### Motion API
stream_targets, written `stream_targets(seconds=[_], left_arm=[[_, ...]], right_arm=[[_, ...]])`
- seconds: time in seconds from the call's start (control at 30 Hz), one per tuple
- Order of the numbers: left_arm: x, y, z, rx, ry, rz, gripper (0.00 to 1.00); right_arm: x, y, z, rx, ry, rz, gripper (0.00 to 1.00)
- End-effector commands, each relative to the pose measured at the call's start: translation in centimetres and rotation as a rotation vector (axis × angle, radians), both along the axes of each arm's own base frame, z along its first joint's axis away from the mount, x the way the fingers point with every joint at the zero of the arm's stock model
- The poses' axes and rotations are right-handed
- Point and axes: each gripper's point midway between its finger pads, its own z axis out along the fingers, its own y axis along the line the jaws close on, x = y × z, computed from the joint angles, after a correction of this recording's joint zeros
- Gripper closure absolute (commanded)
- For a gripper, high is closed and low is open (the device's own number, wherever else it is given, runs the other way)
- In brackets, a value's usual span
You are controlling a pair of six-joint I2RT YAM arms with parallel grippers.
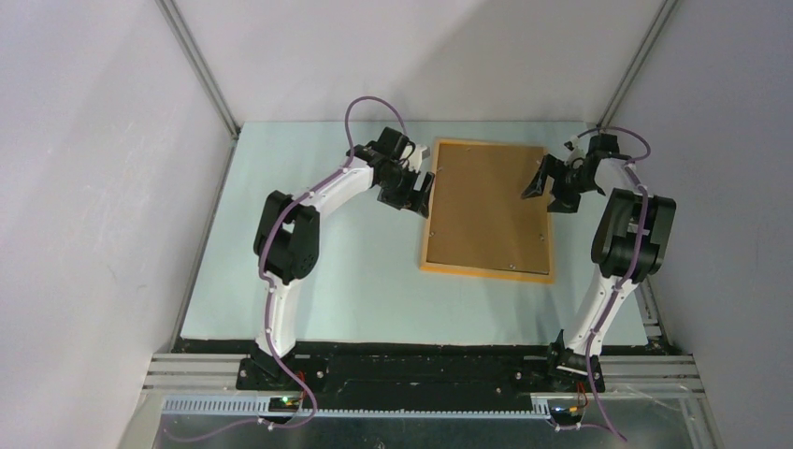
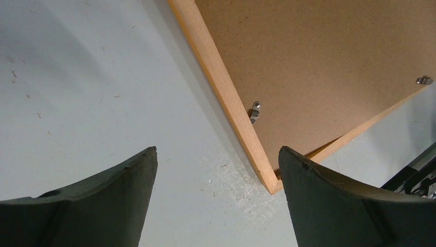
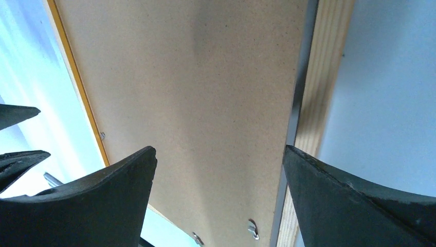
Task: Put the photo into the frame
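Frame [image 1: 485, 273] back-up mid-table, backing board [image 1: 486, 201] uppermost, between both grippers.
Retaining clips [image 2: 254, 111] clear in wrist views alone; left gripper [image 1: 418, 195] and right gripper [image 1: 548, 192] spread wide, holding nothing.

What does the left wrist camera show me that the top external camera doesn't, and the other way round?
Only left wrist: a small metal clip on the backing board beside the frame rail, and a frame corner seen between the fingers of the open left gripper.
Only top external: the frame's whole outline, both arms, and the right gripper open at the frame's opposite edge.
Both: the frame lying back up on the pale mat, the backing board within its border. The photo shows in neither.
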Motion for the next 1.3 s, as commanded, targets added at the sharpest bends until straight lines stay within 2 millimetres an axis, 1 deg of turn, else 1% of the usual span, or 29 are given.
stream_targets(seconds=[0.0, 0.17, 0.4, 0.6, 0.7, 0.8, 0.97, 1.13, 1.2, 1.27], left_arm=[[0.7, -0.3, 4.4, -0.050, -0.104, -0.003, 0.08], [0.7, -0.3, 4.7, -0.052, -0.108, -0.002, 0.08], [0.6, 0.0, 4.9, -0.049, -0.112, 0.000, 0.08], [0.4, 0.1, 4.6, -0.044, -0.102, 0.007, 0.08], [0.0, 0.3, 4.5, -0.041, -0.096, 0.007, 0.08], [-0.2, 0.7, 4.7, -0.035, -0.103, 0.006, 0.08], [-0.2, 1.4, 4.8, -0.031, -0.109, 0.014, 0.08], [-0.2, 2.1, 4.6, -0.020, -0.106, 0.021, 0.08], [-0.3, 2.4, 4.5, -0.016, -0.104, 0.023, 0.08], [-0.5, 2.7, 4.3, -0.014, -0.100, 0.024, 0.08]], right_arm=[[0.9, -1.0, 4.3, -0.072, -0.114, 0.012, 0.03], [0.7, -1.5, 4.7, -0.102, -0.121, 0.002, 0.03], [0.8, -2.0, 4.8, -0.128, -0.128, -0.011, 0.03], [1.1, -2.7, 3.9, -0.209, -0.146, -0.035, 0.04], [1.6, -3.3, 3.0, -0.281, -0.159, -0.028, 0.09], [2.0, -3.6, 2.1, -0.307, -0.151, -0.032, 0.13], [2.7, -4.1, 1.0, -0.342, -0.150, -0.043, 0.23], [3.3, -4.8, 0.0, -0.373, -0.147, -0.053, 0.37], [3.4, -5.1, -0.4, -0.377, -0.138, -0.053, 0.40], [3.5, -5.1, -0.8, -0.377, -0.127, -0.049, 0.41]])
